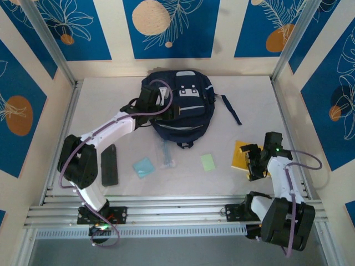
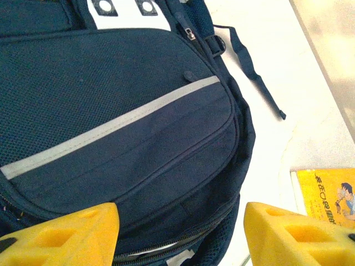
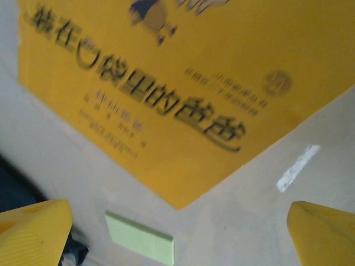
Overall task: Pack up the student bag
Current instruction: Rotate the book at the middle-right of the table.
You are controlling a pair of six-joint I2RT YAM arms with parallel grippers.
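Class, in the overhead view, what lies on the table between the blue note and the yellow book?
Two things, seen from the top view: a small clear packet next to the blue note, then a green note nearer the yellow book.

Robot test booth, folks; white table point(image 1: 255, 111) boxed by aluminium rails point(image 1: 166, 213); blue leaf-print panels point(image 1: 83, 33) standing as walls all round.

Top camera overlooks the table point(image 1: 249, 100); wrist cameras closely face student bag point(image 2: 111, 83) and yellow book point(image 3: 222, 66).
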